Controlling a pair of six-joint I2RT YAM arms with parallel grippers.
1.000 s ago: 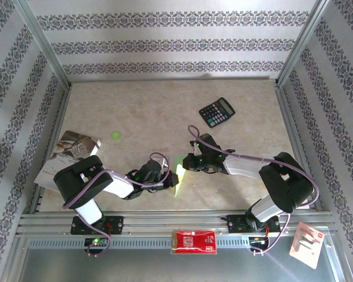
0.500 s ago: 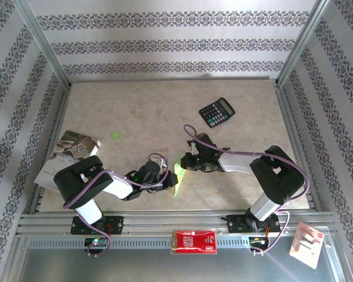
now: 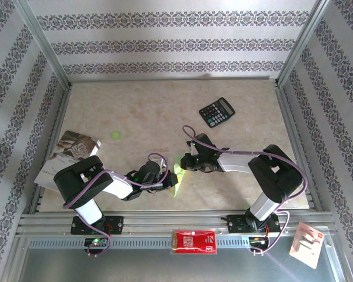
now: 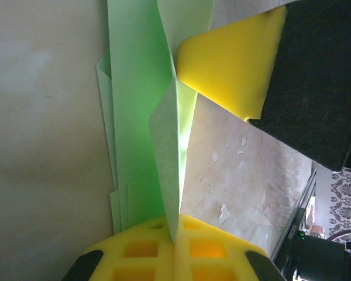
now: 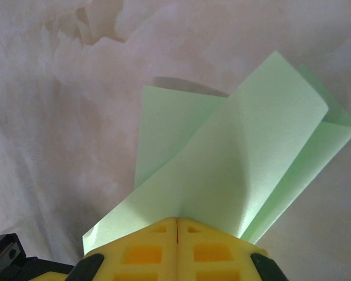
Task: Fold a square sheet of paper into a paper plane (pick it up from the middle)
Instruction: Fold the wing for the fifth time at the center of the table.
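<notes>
Green paper (image 3: 179, 175), at lower centre of the frame, was clamped by the left gripper (image 4: 174, 243) and right gripper (image 5: 176, 225), both fully closed; opposing pulls could tear it.

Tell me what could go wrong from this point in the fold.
1. The left gripper and right gripper are both shut on the thin light green folded paper; pulling apart could tear it.
2. Each grip looks close to an edge, so the paper may slip free.
3. The layers fan out unevenly in the right wrist view, so the next crease might set crooked.
</notes>
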